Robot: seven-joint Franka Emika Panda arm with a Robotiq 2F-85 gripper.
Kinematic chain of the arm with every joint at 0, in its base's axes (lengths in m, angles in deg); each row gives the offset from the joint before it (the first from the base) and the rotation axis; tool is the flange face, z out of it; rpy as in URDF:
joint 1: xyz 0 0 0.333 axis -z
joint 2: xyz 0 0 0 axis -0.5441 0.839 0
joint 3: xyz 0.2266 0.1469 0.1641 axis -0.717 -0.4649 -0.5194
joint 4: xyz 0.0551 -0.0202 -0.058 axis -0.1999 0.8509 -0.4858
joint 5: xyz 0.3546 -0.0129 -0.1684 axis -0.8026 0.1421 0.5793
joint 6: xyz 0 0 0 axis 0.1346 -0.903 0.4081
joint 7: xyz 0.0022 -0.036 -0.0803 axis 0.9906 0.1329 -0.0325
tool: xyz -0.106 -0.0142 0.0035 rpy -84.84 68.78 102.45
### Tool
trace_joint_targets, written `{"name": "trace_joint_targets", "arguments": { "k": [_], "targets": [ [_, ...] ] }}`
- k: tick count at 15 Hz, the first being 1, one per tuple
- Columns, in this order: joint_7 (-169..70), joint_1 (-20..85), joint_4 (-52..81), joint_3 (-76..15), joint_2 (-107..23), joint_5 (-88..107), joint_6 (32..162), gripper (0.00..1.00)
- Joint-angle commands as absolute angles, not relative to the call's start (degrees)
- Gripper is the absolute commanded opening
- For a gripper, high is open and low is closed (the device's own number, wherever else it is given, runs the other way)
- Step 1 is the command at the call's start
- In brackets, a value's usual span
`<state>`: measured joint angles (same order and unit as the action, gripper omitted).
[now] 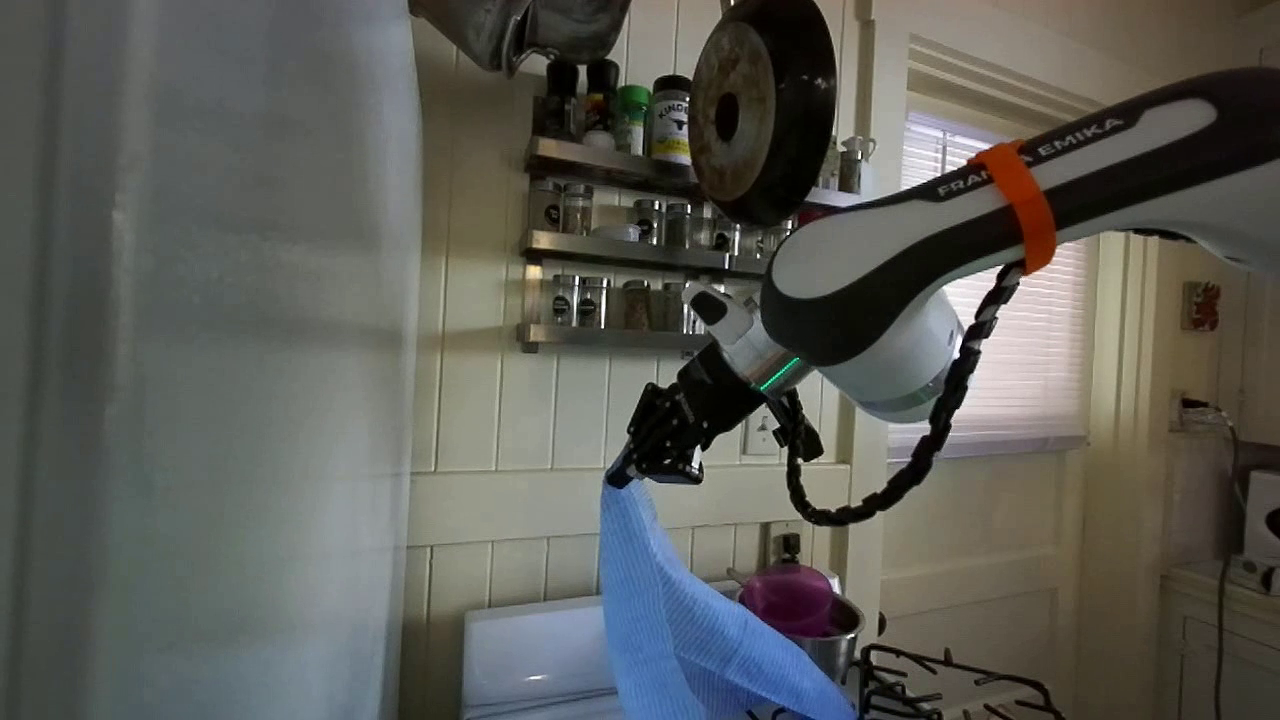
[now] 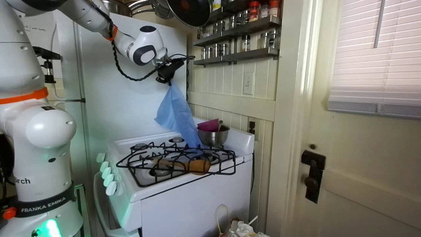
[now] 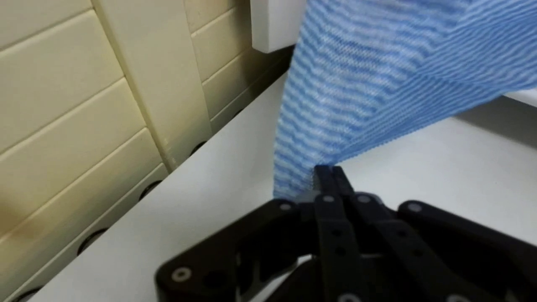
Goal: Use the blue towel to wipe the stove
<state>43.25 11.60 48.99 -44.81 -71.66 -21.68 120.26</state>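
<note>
The blue towel hangs from my gripper in both exterior views; the towel is bunched at the top and spreads downward. Its lower end reaches the black grates of the white stove, beside a metal bowl. My gripper is high above the back of the stove. In the wrist view the fingertips are shut on one corner of the striped towel. In an exterior view only the stove's back panel and part of the grates show.
The metal bowl with a purple cup stands at the stove's back. A wooden utensil lies under the raised, crooked grate. A white refrigerator stands beside the stove. Spice shelves and a hanging pan are near the arm.
</note>
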Motion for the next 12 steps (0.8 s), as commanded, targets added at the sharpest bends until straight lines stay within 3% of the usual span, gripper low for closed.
{"name": "trace_joint_targets", "arguments": {
  "k": [1, 12],
  "targets": [
    [41.5, 12.2, 49.1, -45.4, -71.3, -20.8, 120.8, 0.01],
    [38.6, 13.2, 48.8, -47.0, -70.2, -19.2, 122.7, 0.00]
  ]
}}
